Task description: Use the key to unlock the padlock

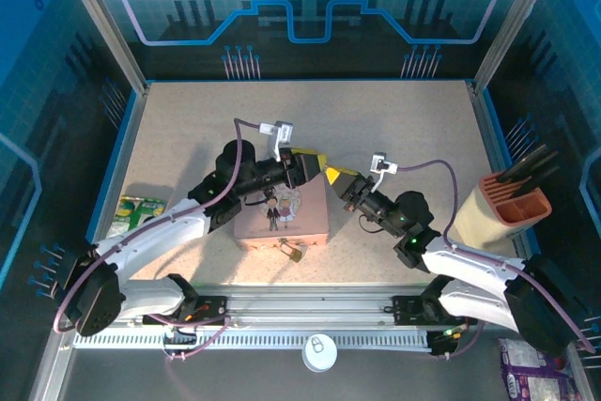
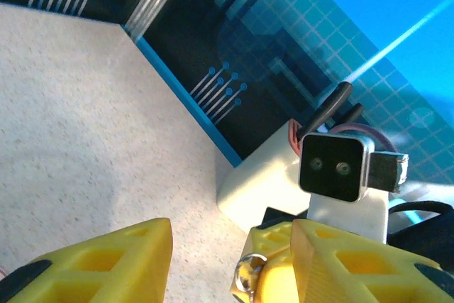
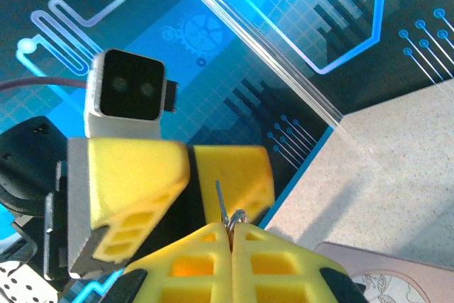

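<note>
**A:** Brass padlock (image 1: pixel 296 254) lies on the counter (image 1: pixel 188 129), just beside the near edge of the pink tin (image 1: pixel 282 218). And the key?

**B:** The thin grey key (image 3: pixel 220 200) sticks out of the right gripper (image 3: pixel 231 235), whose fingers are pressed together on it. The left gripper (image 2: pixel 230 246) is spread around that tip, above the tin's far corner.

**A:** Risk?

**B:** Probably a fumbled handover. So little metal shows that a loose pinch could drop or twist the key.

**A:** Room?

**B:** Open counter lies beyond. The knife block (image 1: pixel 484 218) stands well to the right. The metal rail (image 1: pixel 310 300) runs near the padlock.
</note>
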